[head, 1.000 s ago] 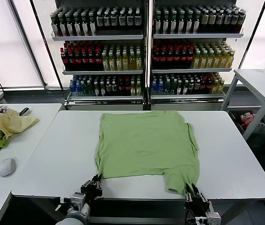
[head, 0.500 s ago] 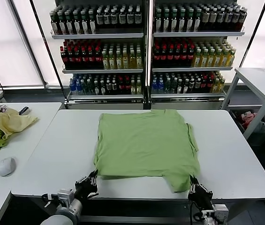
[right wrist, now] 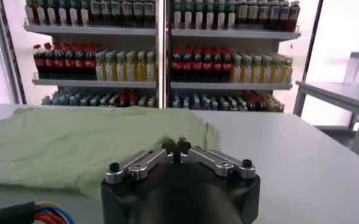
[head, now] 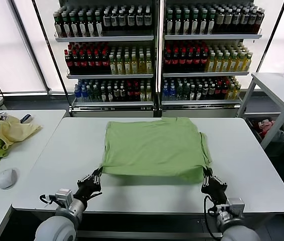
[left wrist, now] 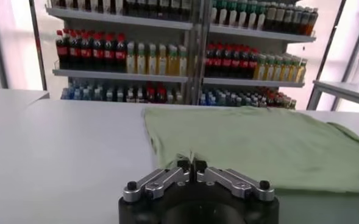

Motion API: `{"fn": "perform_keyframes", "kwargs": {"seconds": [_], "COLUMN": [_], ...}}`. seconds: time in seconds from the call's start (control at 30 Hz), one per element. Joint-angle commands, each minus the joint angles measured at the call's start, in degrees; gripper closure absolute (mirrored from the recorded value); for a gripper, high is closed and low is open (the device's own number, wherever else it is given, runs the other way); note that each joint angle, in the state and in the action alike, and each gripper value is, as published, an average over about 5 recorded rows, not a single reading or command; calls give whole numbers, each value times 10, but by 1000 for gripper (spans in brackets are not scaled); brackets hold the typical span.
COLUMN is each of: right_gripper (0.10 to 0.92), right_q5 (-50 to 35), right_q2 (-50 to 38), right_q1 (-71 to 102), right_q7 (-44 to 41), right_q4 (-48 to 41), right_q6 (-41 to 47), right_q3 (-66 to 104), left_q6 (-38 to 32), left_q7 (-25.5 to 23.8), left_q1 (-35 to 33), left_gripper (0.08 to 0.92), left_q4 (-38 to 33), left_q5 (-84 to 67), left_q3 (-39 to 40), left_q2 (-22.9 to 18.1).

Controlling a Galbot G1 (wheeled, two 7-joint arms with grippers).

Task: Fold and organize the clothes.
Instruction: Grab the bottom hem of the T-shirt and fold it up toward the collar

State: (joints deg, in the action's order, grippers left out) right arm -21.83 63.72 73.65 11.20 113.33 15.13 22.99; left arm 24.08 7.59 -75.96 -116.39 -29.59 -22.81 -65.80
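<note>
Since the earlier frame, the near hem of the T-shirt (head: 154, 148) has been lifted off the worktop (head: 51, 165) and carried back over the cloth. Before, one corner lay just short of the front edge; now the hem sits lifted in a straight line between our two grippers. Our left gripper (head: 97, 174) has lifted the shirt's near-left corner up and back, and our right gripper (head: 205, 175) its near-right corner. Both sets of fingers are clenched, each pinching a corner of the hem; in each wrist view the tips meet with the green cloth right at them. The shirt lies in the middle of the worktop, its far edge flat near the back edge. We judge that the first fold is under way: the lower half is being brought toward the collar. A yellow garment (head: 8, 129) lies on the side table, untouched.
</note>
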Motion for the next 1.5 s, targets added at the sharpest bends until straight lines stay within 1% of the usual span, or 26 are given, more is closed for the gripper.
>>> {"fn": "perform_keyframes", "kwargs": {"seconds": [0.03, 0.37, 0.63, 0.73, 0.8, 0.9, 1.03, 1.23, 1.5], "right_gripper": [900, 900, 900, 899, 891, 833, 714, 541, 316], "right_q5": [-8, 17, 42, 54, 61, 68, 68, 59, 11], "right_q2": [-21, -9, 12, 18, 20, 20, 14, -4, -16], "right_q1": [-128, -228, -250, -246, -239, -223, -192, -138, -102], "right_q7": [-1, -5, -9, -12, -16, -25, -40, -48, -26], "right_q4": [-87, -174, -209, -213, -211, -203, -183, -149, -134], "right_q6": [-1, 2, 1, 3, 9, 15, 18, 27, 65], "right_q3": [-37, -88, -109, -113, -114, -110, -93, -62, -29], "left_q6": [-12, -22, -20, -20, -21, -23, -25, -26, -2], "left_q7": [14, 26, 32, 33, 35, 43, 54, 63, 64], "left_q1": [107, 186, 208, 206, 203, 194, 172, 136, 141], "left_gripper": [896, 896, 896, 859, 812, 734, 622, 449, 223], "left_q4": [84, 173, 209, 211, 209, 202, 185, 164, 168], "left_q5": [-26, -3, 22, 28, 34, 43, 51, 55, 48], "left_q3": [46, 90, 112, 117, 119, 117, 108, 93, 91], "left_q2": [10, 1, -4, -11, -17, -28, -34, -29, -26]}}
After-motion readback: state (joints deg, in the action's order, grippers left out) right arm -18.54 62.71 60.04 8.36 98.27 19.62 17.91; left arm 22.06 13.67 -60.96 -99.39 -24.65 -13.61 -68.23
